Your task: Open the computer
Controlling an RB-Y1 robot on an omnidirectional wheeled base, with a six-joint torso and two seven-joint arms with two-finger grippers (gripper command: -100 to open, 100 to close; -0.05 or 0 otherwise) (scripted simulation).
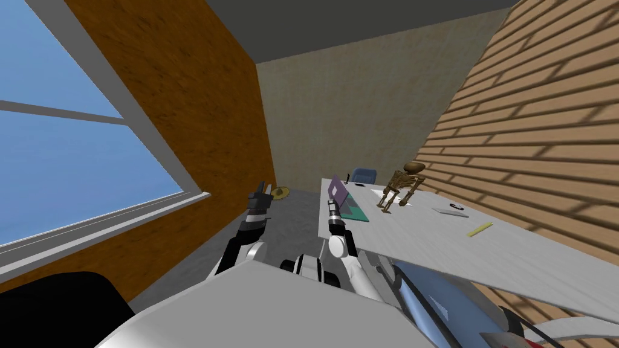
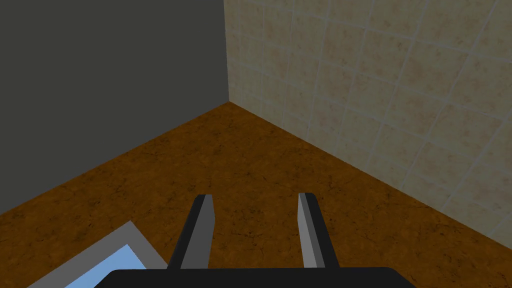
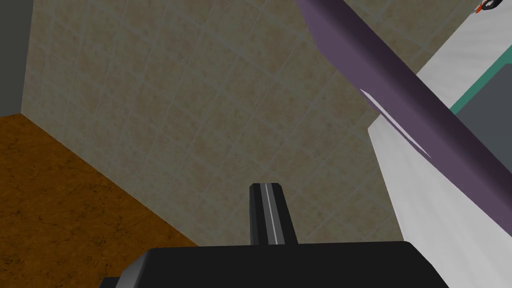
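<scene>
Both blades of the right gripper (image 3: 268,192) are pressed flat together with nothing between them, just off the desk's left edge. The computer (image 3: 400,85) is right beside them, on the desk side. Its purple lid slants up from a teal-edged base, and the lid's outer face runs past the blades, apart from them.

From the head camera, the right gripper (image 1: 331,208) hangs at that same edge, with the computer (image 1: 338,193) just beyond it on the left end of the desk (image 1: 423,238). The top is pale grey, plain and flat.

Further along stands a brown skeleton figure (image 1: 400,188) toward the far edge. A small dark item (image 1: 452,209) lies mid-desk, and a yellow strip (image 1: 480,229) lies nearer the front edge. A blue chair (image 1: 364,175) sits past the far left corner.

Left of the desk, open grey floor (image 1: 290,229) runs to an orange-brown wall (image 1: 181,90) with a big window (image 1: 72,157). The left gripper (image 1: 261,194) is up over that floor, well apart from the desk, its blades (image 2: 200,235) spread wide on nothing.
</scene>
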